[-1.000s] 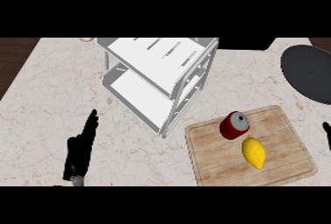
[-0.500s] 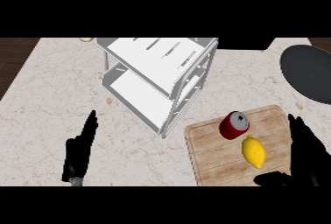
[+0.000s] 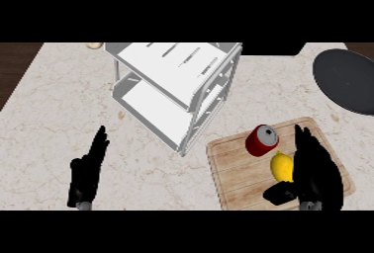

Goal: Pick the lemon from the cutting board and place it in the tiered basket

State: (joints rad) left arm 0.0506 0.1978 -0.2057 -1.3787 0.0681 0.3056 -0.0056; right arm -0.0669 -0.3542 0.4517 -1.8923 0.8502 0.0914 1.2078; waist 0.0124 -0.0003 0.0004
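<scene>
Now the right hand (image 3: 315,170) lies open beside the lemon (image 3: 282,166); no legible label on the red can (image 3: 260,140).

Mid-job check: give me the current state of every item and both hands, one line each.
lemon: lying on the cutting board, not lifted.
red can: on the board, beside the lemon.
cutting board: flat on the counter.
tiered basket: both tiers without the lemon.
right hand: open, next to the lemon.
left hand: open, resting at lower left.
</scene>
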